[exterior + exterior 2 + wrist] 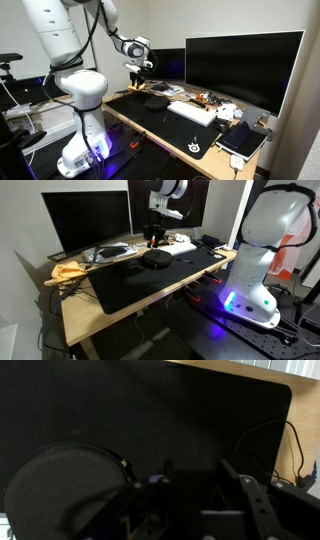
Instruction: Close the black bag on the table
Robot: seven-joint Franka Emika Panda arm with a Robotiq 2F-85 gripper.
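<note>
The black bag (155,260) is a low, round, soft pouch lying on the black mat of the table (120,315). It also shows in an exterior view (156,100) and at the lower left of the wrist view (65,490). My gripper (153,237) hangs pointing down, well above the mat and to the side of the bag; it shows in an exterior view (140,76) too. In the wrist view the gripper (202,475) is open with only bare mat between its fingers, and the bag lies just beside one finger. Whether the bag's opening is open or shut cannot be told.
A white keyboard (181,247) lies close beside the bag, with small clutter (205,100) behind it. Large monitors (240,65) stand along the back. A yellow cloth (66,272) lies at one end, a flat dark slab (243,138) at the other. A cable (283,445) runs near the wooden edge (250,370).
</note>
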